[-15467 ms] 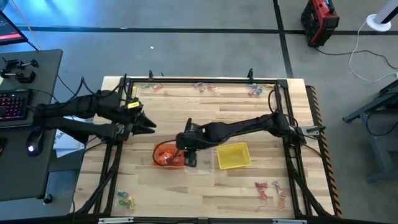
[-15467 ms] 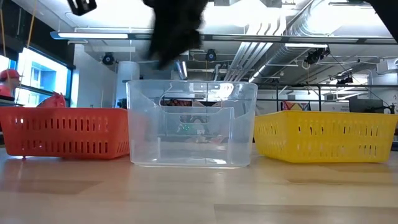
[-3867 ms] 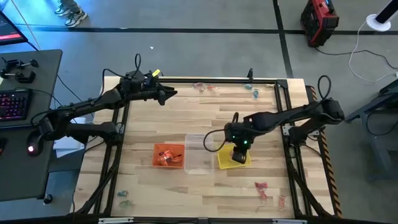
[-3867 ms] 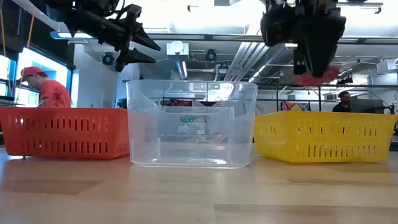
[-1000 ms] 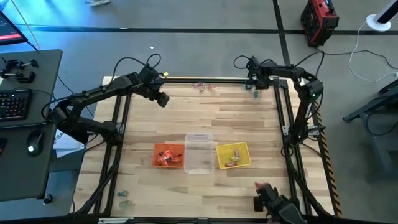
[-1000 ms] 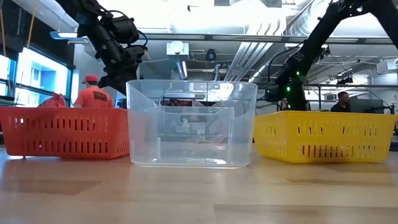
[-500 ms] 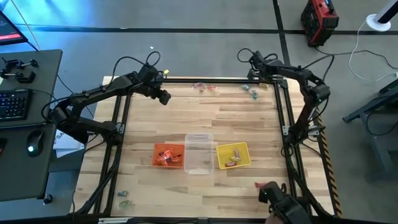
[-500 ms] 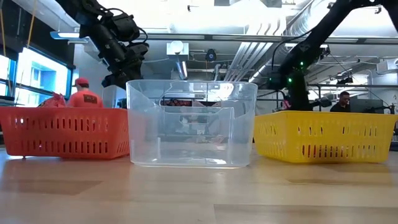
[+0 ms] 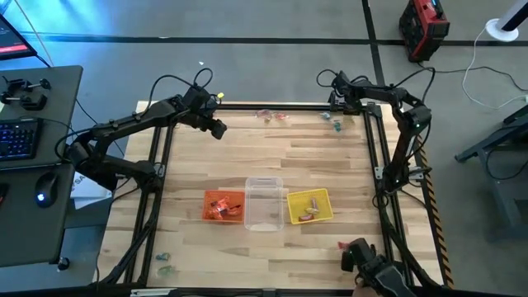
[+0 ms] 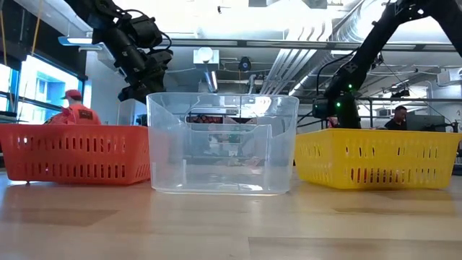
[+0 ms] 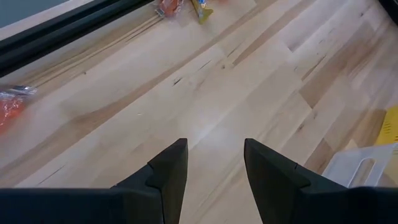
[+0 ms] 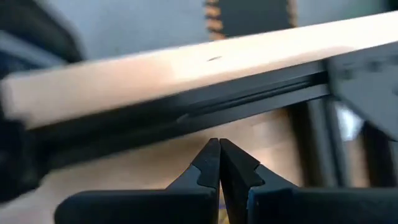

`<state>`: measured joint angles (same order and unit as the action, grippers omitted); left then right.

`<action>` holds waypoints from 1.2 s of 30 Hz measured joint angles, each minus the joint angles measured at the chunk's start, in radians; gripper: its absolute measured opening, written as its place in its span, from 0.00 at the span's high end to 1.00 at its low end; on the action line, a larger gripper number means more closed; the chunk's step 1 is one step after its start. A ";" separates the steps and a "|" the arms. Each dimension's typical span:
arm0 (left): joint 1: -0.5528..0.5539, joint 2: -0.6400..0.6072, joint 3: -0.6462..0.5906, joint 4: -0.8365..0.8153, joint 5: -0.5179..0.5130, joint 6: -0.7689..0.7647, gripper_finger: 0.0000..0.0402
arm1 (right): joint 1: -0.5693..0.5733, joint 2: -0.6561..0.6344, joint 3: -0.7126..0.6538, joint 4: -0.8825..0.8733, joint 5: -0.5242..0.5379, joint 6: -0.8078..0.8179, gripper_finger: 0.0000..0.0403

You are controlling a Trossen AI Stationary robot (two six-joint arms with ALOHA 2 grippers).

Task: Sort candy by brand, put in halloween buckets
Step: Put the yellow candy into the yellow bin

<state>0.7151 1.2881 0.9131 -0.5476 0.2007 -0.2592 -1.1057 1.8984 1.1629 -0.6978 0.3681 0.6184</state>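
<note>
Three halloween buckets stand in a row mid-table: orange (image 9: 223, 205) with red-orange candy, clear (image 9: 264, 204), yellow (image 9: 309, 206) with pink candy. Loose candy lies at the far edge (image 9: 272, 115), teal pieces near the far right corner (image 9: 332, 122), pink ones near right (image 9: 342, 245), green-teal ones near left (image 9: 165, 262). My left gripper (image 9: 218, 129) hovers open over bare wood at the far left (image 11: 214, 163). My right gripper (image 9: 333, 86) is shut and empty at the far right corner (image 12: 219, 148), by the black frame rail.
A black frame (image 9: 272, 105) runs along the far edge, with posts down both sides. A dark object (image 9: 367, 264) sits at the near right edge. Bare wood lies between the buckets and the far edge. A person (image 10: 72, 108) shows behind the orange bucket.
My right arm has swayed a little to and fro at the far right corner, gripper still shut. My left gripper has stayed still. The dark object at the near right edge has shifted. The person behind has walked leftward in the low view.
</note>
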 joint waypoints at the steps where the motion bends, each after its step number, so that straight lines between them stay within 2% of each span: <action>1: 0.000 0.000 0.000 0.000 0.000 0.000 0.63 | 0.004 0.000 0.000 -0.002 -0.027 -0.020 1.00; 5: 0.000 0.000 0.000 0.001 -0.001 0.001 0.63 | 0.040 -0.001 0.001 -0.053 -0.085 -0.071 1.00; 13: 0.000 0.000 0.000 0.043 -0.002 0.009 0.63 | 0.133 -0.007 0.000 -0.275 -0.094 -0.185 1.00; 19: 0.000 0.000 0.000 0.049 -0.002 0.009 0.63 | 0.193 -0.104 0.000 -0.249 -0.088 -0.157 1.00; 22: 0.000 0.000 0.000 0.052 -0.002 0.008 0.63 | 0.166 -0.155 0.001 -0.206 -0.080 -0.115 1.00; 26: 0.000 0.000 0.000 0.053 -0.002 0.003 0.63 | 0.120 -0.163 0.001 -0.219 -0.062 -0.099 1.00; 29: 0.000 0.000 0.000 0.053 -0.002 0.002 0.63 | 0.101 -0.155 0.001 -0.226 -0.102 -0.108 0.99; 33: 0.000 0.000 0.000 0.053 -0.002 0.002 0.63 | 0.094 -0.155 0.001 -0.219 -0.171 -0.230 0.91; 36: 0.000 0.000 0.000 0.053 -0.002 0.002 0.63 | 0.077 -0.155 -0.008 -0.219 -0.229 -0.309 0.78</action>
<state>0.7147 1.2881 0.9133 -0.4950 0.1986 -0.2573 -1.0289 1.7432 1.1545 -0.9168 0.1392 0.3092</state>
